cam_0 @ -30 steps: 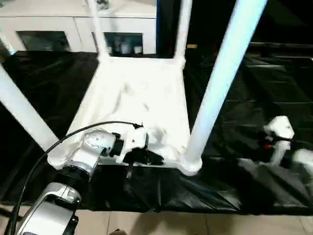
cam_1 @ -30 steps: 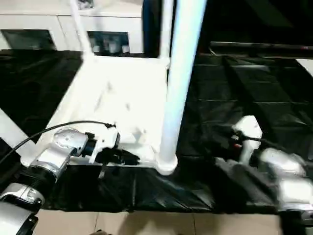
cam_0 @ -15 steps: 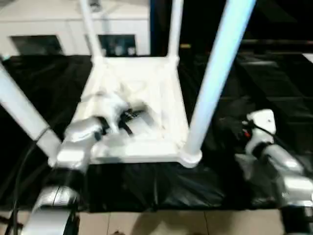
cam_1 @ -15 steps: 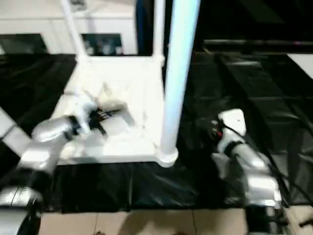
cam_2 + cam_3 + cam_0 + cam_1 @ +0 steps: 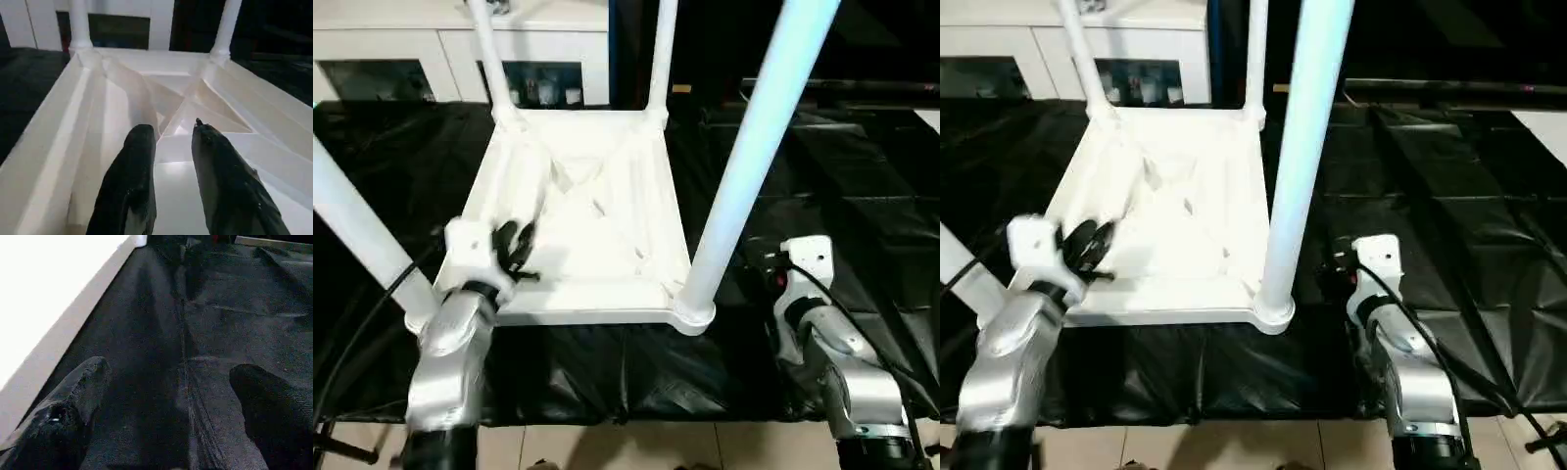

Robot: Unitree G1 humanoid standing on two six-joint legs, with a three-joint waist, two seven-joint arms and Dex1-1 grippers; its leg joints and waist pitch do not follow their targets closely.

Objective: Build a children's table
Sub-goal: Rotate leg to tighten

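The white tabletop lies upside down on a black sheet, ribbed underside up. All its tube legs stand upright in the corner sockets, the near right leg being the closest. My left gripper hovers over the tabletop's near left part. Its fingers are open by a narrow gap, nothing between them, and point along the diagonal ribs. My right gripper is open wide, low over the sheet just right of the tabletop's side wall, beside the near right socket.
The black sheet covers the work table around the children's table. A white cabinet with glass doors stands behind it. Light floor tiles run along the front edge. A black cable loops beside my left arm.
My left gripper has swung from the tabletop's near edge up over its near left part. My right arm has moved in toward the table's right side. The camera has also shifted.
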